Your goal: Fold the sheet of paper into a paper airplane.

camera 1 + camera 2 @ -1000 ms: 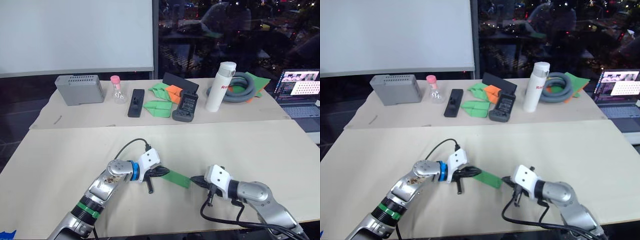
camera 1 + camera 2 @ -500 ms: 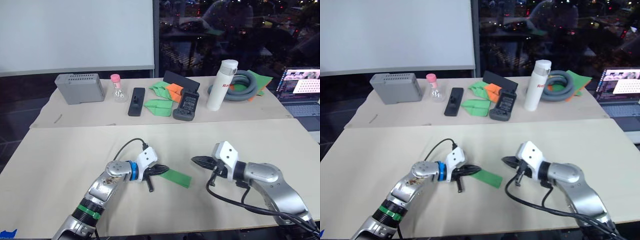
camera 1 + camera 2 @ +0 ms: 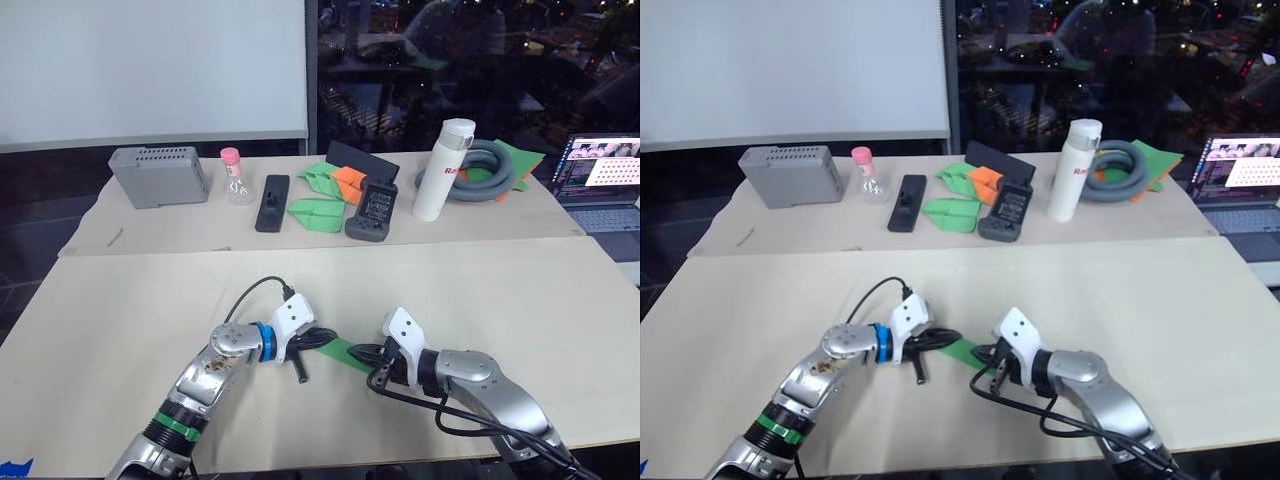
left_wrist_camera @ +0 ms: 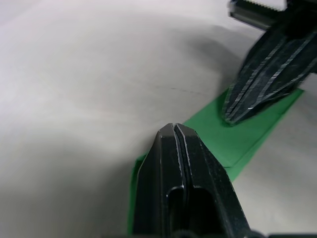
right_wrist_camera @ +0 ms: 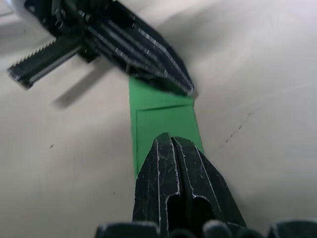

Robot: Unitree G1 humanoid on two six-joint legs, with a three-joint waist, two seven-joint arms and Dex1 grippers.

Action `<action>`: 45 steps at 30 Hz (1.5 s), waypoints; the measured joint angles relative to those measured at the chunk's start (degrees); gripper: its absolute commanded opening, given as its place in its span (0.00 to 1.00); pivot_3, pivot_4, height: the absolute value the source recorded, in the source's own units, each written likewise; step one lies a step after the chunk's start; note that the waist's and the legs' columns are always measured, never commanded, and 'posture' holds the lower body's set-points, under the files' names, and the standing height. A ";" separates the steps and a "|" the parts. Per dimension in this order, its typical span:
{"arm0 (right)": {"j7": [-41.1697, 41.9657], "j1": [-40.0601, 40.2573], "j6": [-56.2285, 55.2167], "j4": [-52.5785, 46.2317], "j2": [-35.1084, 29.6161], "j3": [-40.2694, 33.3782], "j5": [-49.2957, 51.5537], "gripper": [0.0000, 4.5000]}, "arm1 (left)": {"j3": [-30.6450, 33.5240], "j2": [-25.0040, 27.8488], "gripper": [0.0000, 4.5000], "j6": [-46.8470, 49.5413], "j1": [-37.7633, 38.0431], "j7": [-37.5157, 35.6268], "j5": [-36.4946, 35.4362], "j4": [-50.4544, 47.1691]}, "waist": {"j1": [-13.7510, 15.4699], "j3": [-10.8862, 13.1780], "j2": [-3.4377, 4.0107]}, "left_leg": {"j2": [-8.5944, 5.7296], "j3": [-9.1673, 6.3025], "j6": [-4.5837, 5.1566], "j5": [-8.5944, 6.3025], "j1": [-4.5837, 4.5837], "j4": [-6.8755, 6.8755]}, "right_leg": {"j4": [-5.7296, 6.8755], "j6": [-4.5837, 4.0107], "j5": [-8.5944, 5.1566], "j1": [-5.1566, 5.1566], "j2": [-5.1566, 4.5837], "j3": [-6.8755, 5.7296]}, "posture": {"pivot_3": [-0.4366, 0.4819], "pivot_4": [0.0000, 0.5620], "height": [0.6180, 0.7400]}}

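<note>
My left gripper [image 4: 174, 130] has its two black fingers pressed together, tips down on one end of the folded green paper [image 5: 161, 116]. My right gripper [image 5: 171, 141] is likewise closed, its fingers together and resting on the opposite end of the same strip. From either wrist I see the other gripper's tips meeting the green, so both hold it flat against the near table [image 3: 130, 330] rather than lifting it.

Compared with half a second back, my right arm has swung in and down: it was raised and well apart from the paper then, and now its fingertips touch the strip's right end. The left gripper has stayed put on the left end. The paper itself lies as a narrow folded strip between the two grippers, near the front middle of the table, about where it lay before.

On the far table [image 3: 500, 225] sit a grey box [image 3: 158, 177], a pink-capped bottle [image 3: 233, 178], other folded green papers [image 3: 315, 212], an orange folded paper [image 3: 348, 183], a white flask [image 3: 441, 170] and a coiled hose [image 3: 490, 172]. A laptop [image 3: 598, 185] stands at the right edge.
</note>
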 measured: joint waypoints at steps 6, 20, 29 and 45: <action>0.39 -0.04 0.45 -0.23 -0.32 0.27 0.01 0.01 | 7.17 4.80 0.00 6.86 2.68 4.44 -0.27 -4.13 | -0.99 -0.06 0.01 | 0.04 0.00 0.00 0.00 0.04 -0.26 | 0.04 0.00 0.00 0.01 0.03 0.02 | 0.48 0.27 1.00; 4.96 -12.26 3.60 -3.06 -1.49 -6.12 8.21 0.01 | 15.92 9.76 0.00 11.28 6.12 -0.32 -10.57 -12.14 | -1.25 0.75 -0.03 | 0.05 -0.02 -0.89 0.52 -1.43 -0.01 | 0.49 -0.16 0.19 -1.62 0.07 -0.04 | 0.48 0.27 1.00; 9.70 -14.48 11.15 -11.35 -10.66 -4.82 12.67 0.01 | 21.05 19.47 0.00 15.63 6.58 -8.66 -19.88 -17.30 | -1.24 1.20 -0.04 | 0.03 -0.05 -0.82 0.48 -1.69 0.02 | 0.42 -0.16 0.18 -1.78 0.01 -0.10 | 0.48 0.27 1.00; 5.75 -20.11 3.99 6.21 -6.84 1.98 1.22 0.01 | 20.15 20.23 0.00 17.79 8.86 -8.58 -23.61 -22.60 | -1.40 1.26 -0.10 | 0.01 -0.04 -0.82 0.48 -1.77 0.26 | 0.51 -0.16 0.19 -1.82 0.04 -0.11 | 0.48 0.27 1.00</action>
